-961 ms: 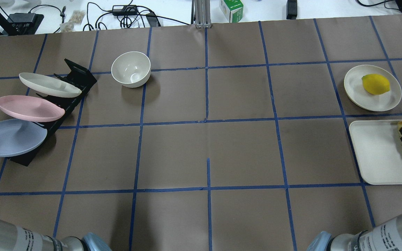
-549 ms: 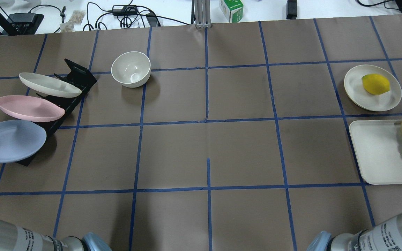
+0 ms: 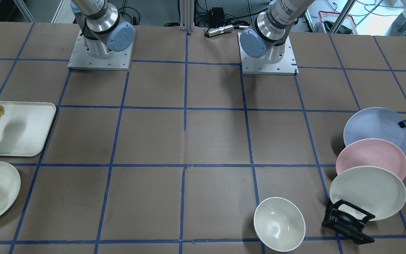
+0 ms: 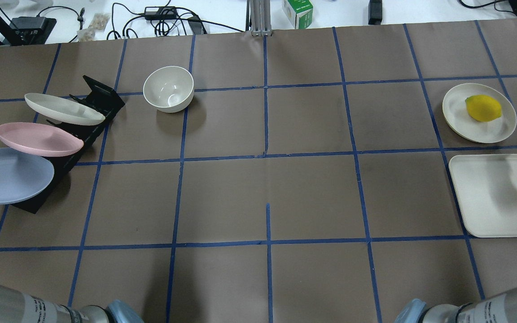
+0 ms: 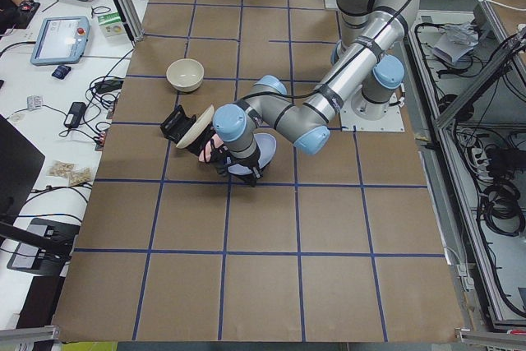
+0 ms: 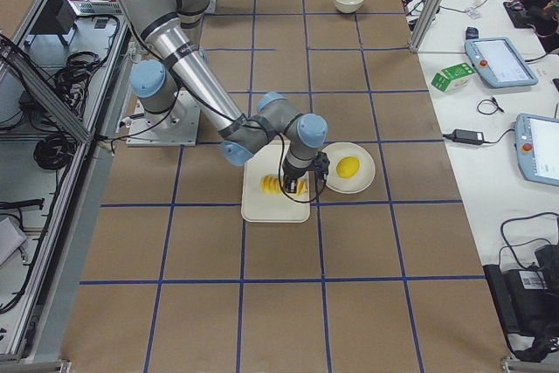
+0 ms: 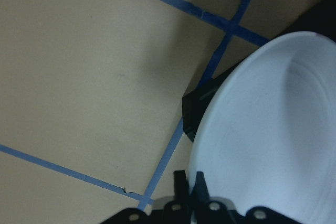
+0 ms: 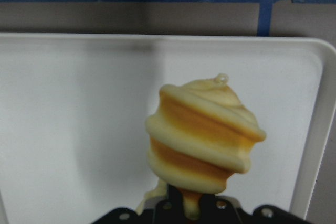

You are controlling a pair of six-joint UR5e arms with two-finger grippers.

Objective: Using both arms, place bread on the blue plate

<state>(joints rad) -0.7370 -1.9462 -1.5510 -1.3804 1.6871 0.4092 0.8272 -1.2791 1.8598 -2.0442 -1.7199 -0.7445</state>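
Evidently left claw pinches the blue plate, right claw clamps the bread.

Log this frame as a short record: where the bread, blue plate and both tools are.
bread: clamped in right tool, over the white tray, apparently lifted
blue plate: at end of black rack, rim in left tool
left tool: shut on blue plate
right tool: shut on bread
status: bread not yet on blue plate

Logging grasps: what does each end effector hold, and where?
Left end effector pinches the blue plate by its rim; right end effector grips the bread near mid-length.
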